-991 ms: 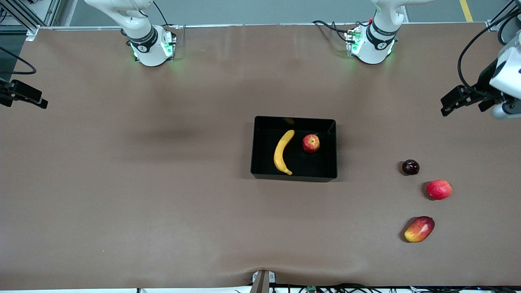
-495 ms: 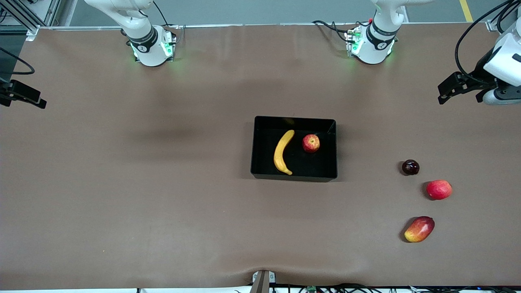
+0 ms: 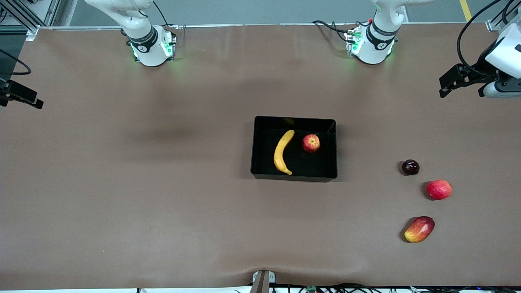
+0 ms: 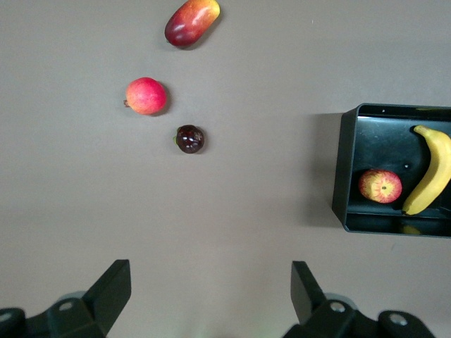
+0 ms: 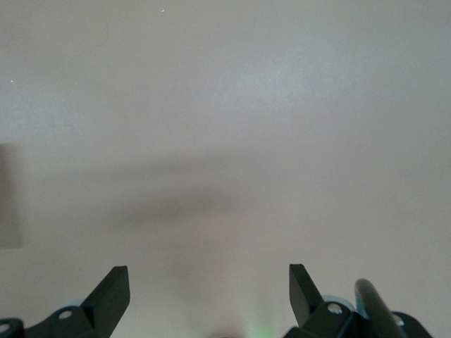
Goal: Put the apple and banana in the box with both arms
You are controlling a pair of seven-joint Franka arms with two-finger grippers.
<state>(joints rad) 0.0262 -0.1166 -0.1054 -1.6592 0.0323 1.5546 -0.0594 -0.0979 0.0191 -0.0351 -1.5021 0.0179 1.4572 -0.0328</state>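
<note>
Front view: one box (image 3: 294,177), black and open-topped, mid-table, holding one banana (image 3: 282,151) and one apple (image 3: 311,143) side by side, apart. Three loose fruits toward the left arm's end of the table: dark plum (image 3: 410,167), pinkish-red fruit (image 3: 439,189), mango-like fruit (image 3: 419,229). Both arms cut off by the frame edges; left gripper (image 3: 452,83) and right gripper (image 3: 20,97) only partly visible, over bare table. Left wrist view: left gripper (image 4: 210,299) spread wide, holding nothing; box (image 4: 343,172) cropped at the edge, apple (image 4: 380,186) and banana (image 4: 430,171) inside; same three loose fruits. Right wrist view: right gripper (image 5: 208,294) spread wide, empty, over bare tabletop (image 5: 225,127).
</note>
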